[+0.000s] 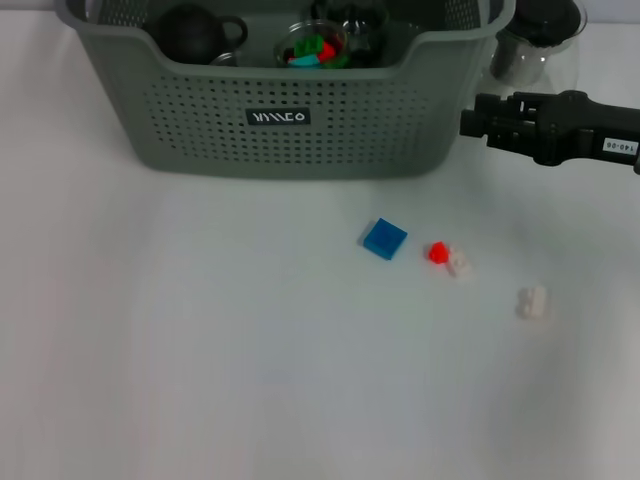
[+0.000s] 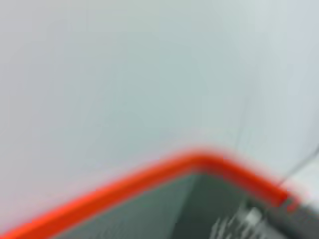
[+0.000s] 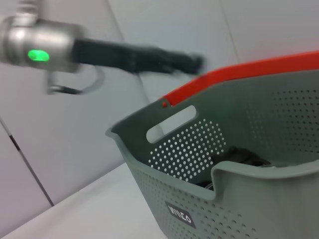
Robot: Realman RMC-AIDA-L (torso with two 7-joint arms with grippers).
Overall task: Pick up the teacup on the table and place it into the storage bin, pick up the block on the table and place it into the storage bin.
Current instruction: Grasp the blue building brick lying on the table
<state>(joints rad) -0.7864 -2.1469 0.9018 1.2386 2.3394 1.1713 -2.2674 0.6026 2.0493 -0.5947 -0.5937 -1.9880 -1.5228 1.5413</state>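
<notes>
The grey-green storage bin [image 1: 290,120] stands at the far side of the table; the right wrist view shows it close up [image 3: 239,199]. Inside it lies a dark round teacup [image 1: 195,32] with a handle, beside a glass bowl [image 1: 312,45] of coloured blocks. A blue block [image 1: 384,238] lies flat on the table in front of the bin. My right gripper [image 1: 472,120] hovers by the bin's right end, well above and behind the block, with nothing seen in it. My left gripper [image 3: 192,62] shows only in the right wrist view, raised beyond the bin.
A small red block [image 1: 437,252] and two white blocks [image 1: 459,265] [image 1: 532,301] lie right of the blue one. A clear glass pitcher [image 1: 535,40] stands behind my right arm. A red-orange rim [image 3: 239,72] runs behind the bin.
</notes>
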